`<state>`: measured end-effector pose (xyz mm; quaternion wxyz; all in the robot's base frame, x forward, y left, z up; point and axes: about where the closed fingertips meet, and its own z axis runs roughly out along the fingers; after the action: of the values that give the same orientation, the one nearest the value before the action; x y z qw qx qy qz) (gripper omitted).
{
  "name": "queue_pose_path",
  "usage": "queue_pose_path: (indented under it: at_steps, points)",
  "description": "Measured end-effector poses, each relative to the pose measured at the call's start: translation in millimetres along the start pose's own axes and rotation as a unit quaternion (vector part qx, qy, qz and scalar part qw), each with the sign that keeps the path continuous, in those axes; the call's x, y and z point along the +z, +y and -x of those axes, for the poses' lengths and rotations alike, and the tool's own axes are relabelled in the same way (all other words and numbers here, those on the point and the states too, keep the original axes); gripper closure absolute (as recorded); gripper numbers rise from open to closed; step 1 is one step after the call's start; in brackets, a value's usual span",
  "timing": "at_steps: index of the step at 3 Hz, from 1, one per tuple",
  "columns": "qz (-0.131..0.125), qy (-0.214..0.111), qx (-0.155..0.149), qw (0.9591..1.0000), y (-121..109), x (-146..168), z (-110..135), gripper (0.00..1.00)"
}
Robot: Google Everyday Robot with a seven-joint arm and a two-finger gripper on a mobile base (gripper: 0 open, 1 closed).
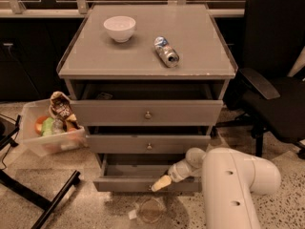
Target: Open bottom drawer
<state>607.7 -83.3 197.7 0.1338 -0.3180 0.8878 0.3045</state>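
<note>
- The pincer (161,183) sits at the front of the bottom drawer (125,184), near the middle of the panel; I cannot tell whether it is spread or pressed together.
- The white arm (234,185) reaches in from the lower right and hides that drawer's right end.
- The bottom drawer is the lowest of 3 in the desk (95,61), just above the floor. It is pulled partly out, its front faces the camera, and its long axis runs left to right.
- Above it are the middle drawer (119,144) and the top drawer (109,112), each with 1 round knob.
- On the floor before the drawer lies 1 clear round cup (150,210).
- To the left stands 1 bin (47,135) of clutter, and to the right 1 black chair (279,94).
- On top of the desk are 1 white bowl (119,28) and 1 can (166,51) lying on its side.
</note>
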Motion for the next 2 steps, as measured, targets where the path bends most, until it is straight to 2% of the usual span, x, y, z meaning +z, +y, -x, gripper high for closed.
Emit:
queue_pose_path:
  at_steps: [1, 2]
  points:
    - [0.005, 0.042, -0.009, 0.9991, -3.3, 5.3, -5.6, 0.0]
    - [0.007, 0.071, -0.017, 0.9973, -2.9, 4.0, -14.0, 0.0]
